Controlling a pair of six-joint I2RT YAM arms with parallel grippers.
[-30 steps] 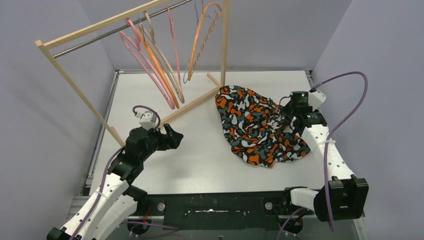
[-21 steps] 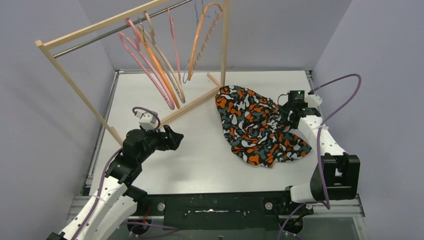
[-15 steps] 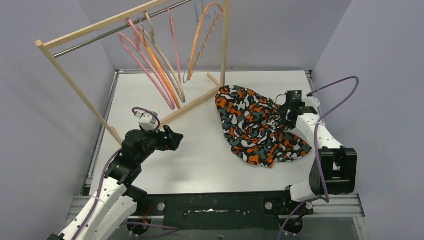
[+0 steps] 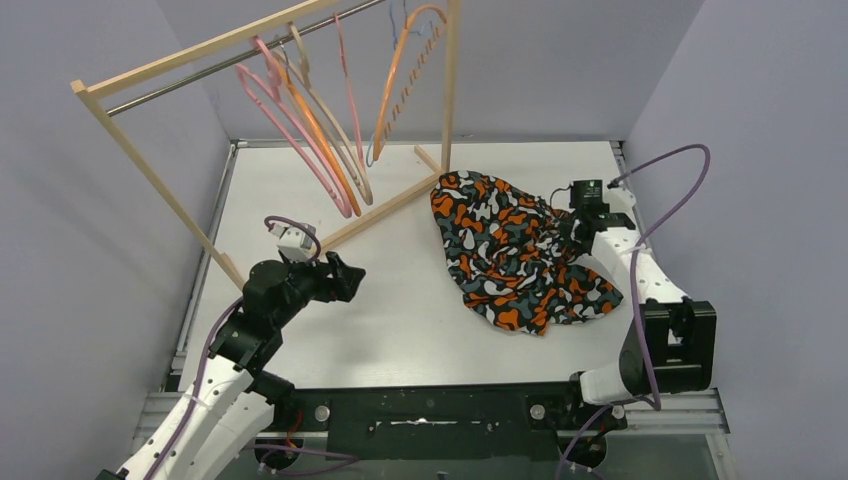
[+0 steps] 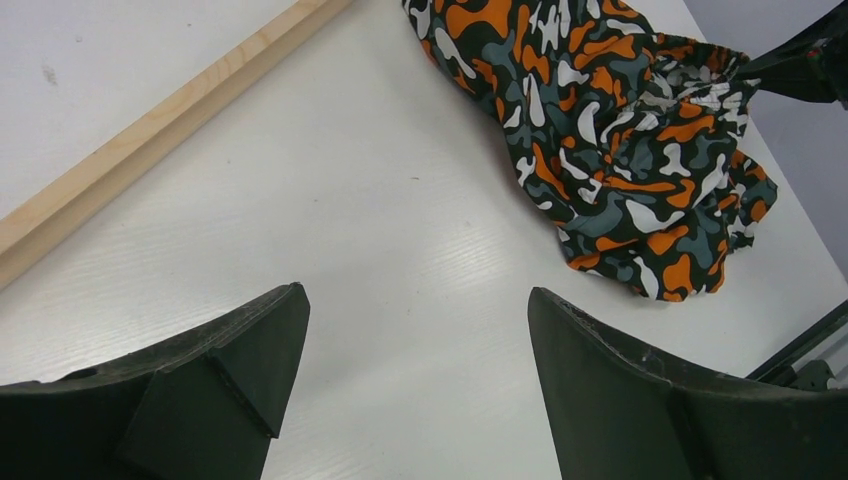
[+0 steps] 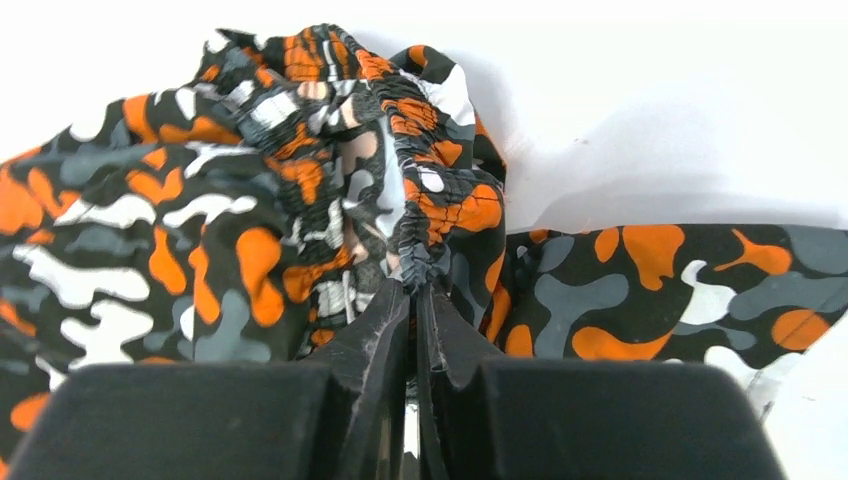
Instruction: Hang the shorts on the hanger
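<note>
1. Right wrist view: the right jaws are seen clamped together on the gathered elastic waistband of the shorts [image 6: 200, 200], which lie crumpled ahead of them on the worktop [image 6: 650, 100].
2. The left jaws are held apart and empty, with the shorts [image 5: 620, 130] well ahead to their right.
3. The fabric is judged light, thin and limp, so sagging and bunching are expected once it is lifted.
4. The waistband is judged the firmest hold. A second grip along it is likely needed before the hanger [image 4: 316, 172], well apart from both jaws, can be reached.

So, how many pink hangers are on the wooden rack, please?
2: a thick pink hanger at the left end, a thin pink wire hanger mid-rail; others may be hidden.
</note>
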